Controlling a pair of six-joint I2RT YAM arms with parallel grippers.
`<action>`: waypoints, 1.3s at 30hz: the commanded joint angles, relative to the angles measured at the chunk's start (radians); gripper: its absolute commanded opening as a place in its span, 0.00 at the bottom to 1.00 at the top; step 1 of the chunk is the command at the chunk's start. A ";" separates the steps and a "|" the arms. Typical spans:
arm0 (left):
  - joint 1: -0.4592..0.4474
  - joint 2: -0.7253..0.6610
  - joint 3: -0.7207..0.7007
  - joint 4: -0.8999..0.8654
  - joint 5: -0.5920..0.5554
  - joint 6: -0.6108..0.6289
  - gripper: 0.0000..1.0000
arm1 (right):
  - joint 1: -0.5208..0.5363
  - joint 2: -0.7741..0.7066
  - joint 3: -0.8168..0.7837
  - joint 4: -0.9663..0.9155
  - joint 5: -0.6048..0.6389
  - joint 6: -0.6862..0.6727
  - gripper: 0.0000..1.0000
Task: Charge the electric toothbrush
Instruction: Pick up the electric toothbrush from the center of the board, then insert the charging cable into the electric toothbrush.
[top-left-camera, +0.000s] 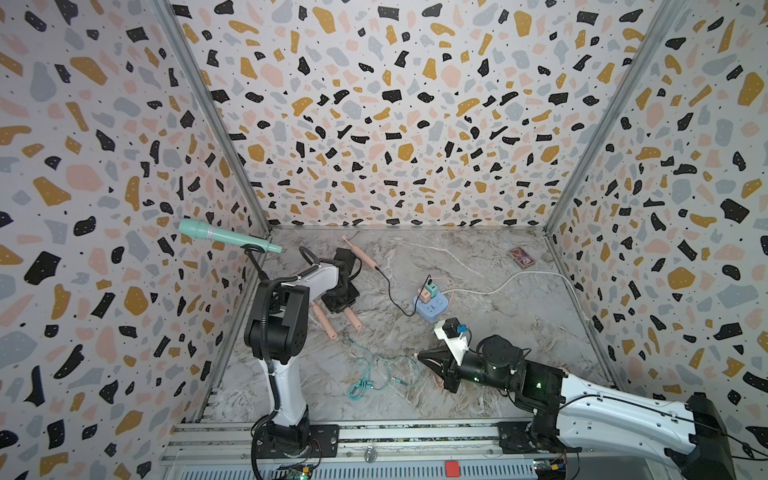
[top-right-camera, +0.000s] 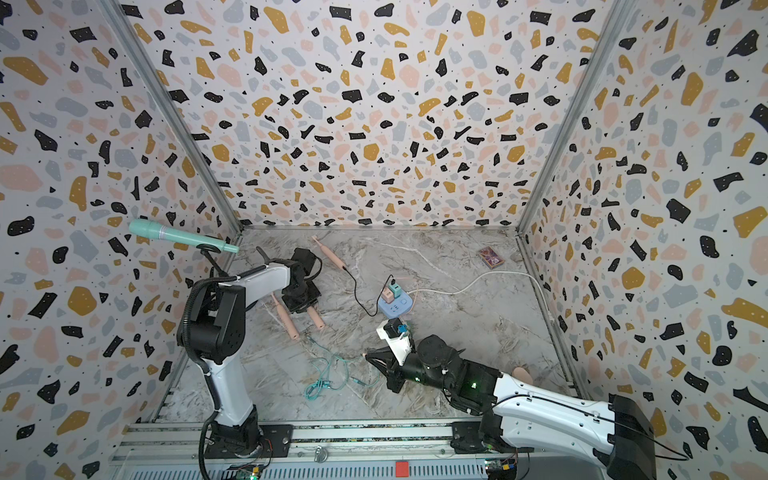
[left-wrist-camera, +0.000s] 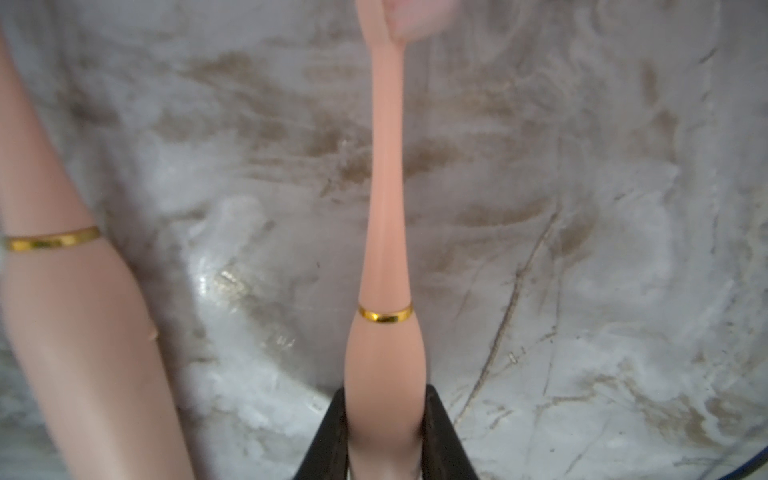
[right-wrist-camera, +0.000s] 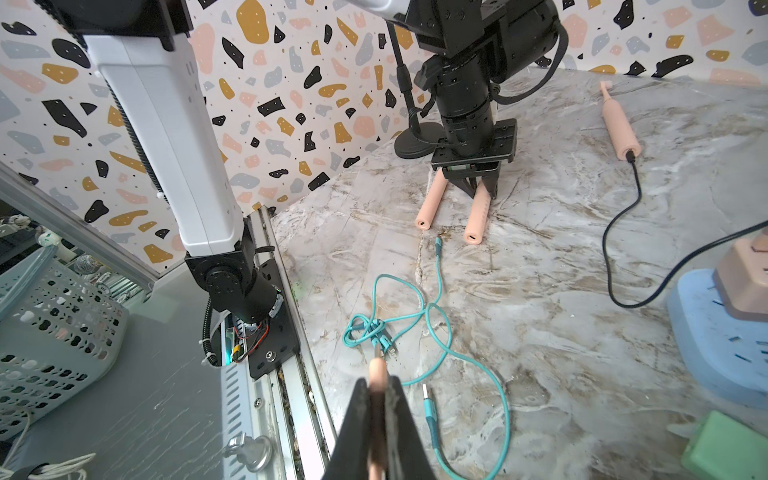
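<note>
The left end effector (left-wrist-camera: 385, 390) has its jaws pressed against both sides of a pink toothbrush (left-wrist-camera: 384, 353), low in the centre of the left wrist view. The brush looks to be lying on the desk (top-left-camera: 498, 332), left of centre in both top views, with a second toothbrush (top-left-camera: 330, 326) just beside it.

The right end effector (right-wrist-camera: 378, 382) is clamped on a small pink plug (right-wrist-camera: 378, 369) at the bottom of the right wrist view, well apart from the brush. Toward the back, a third toothbrush (top-left-camera: 360, 254) already has a black cable (top-left-camera: 390, 291) in its end, running to the power strip (top-left-camera: 436, 311). A teal cable (right-wrist-camera: 376, 332) lies loose between the arms.

I'd judge the task about halfway done. Brush and plug are each gripped, but the plug is not yet at the port in the handle's end. Whether its lead reaches the strip, I cannot tell.
</note>
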 joint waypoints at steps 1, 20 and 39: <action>-0.007 0.066 -0.081 -0.009 0.082 0.011 0.14 | 0.005 0.005 0.033 0.000 0.018 -0.002 0.00; -0.022 -0.684 -0.515 0.855 0.411 -0.493 0.00 | -0.054 -0.002 -0.188 0.550 -0.008 0.292 0.00; -0.387 -0.998 -0.843 1.347 0.042 -0.805 0.00 | -0.193 0.206 -0.164 0.951 0.040 0.564 0.00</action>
